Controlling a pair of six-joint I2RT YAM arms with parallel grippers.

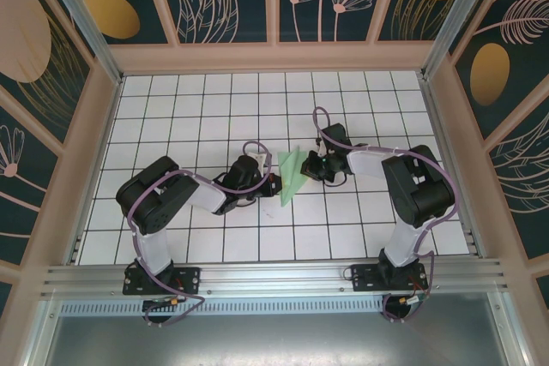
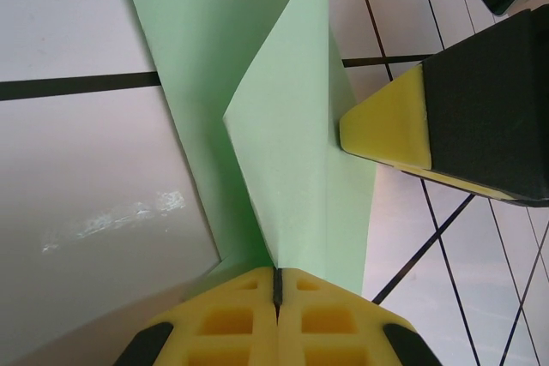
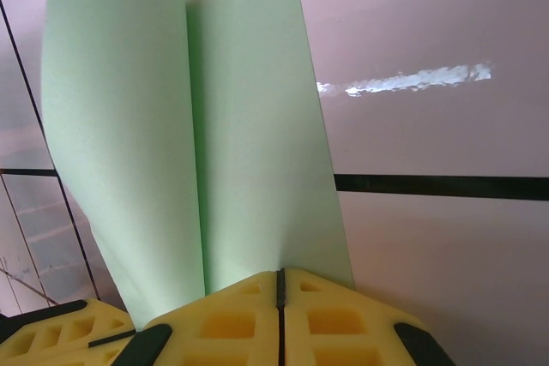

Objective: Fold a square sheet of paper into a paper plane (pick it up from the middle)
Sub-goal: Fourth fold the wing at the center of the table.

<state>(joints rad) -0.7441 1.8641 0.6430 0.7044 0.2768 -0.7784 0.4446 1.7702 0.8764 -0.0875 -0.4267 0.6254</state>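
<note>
Going by shape, close to finished: not a flat square but a slim pointed paper plane (image 1: 292, 176) of thin pale mint-green paper, set lengthwise between the two arms near the middle of the white gridded counter (image 1: 197, 109). Pinched from both sides. Left tool (image 1: 271, 183), black with yellow foam pads, pressed together on one end of the paper; seen from its own wrist (image 2: 277, 276) with the pads meeting right at the foot of the centre crease and two long green panels (image 2: 292, 126) rising away from the pinch. Right tool (image 1: 310, 167) likewise pressed together on the paper from the opposite side, its closed pads (image 3: 279, 280) meeting the paper to one side of a long valley fold between two smooth panels (image 3: 171, 126); from the left wrist, its yellow tip (image 2: 386, 130) touching the paper's edge. Lengthwise folds apparently done, point formed. Panels standing open rather than creased flat, so probably left to do: sharpening the wing folds, then letting go and laying the plane down. Whether resting on the counter or lifted just off it, cannot tell.
</note>
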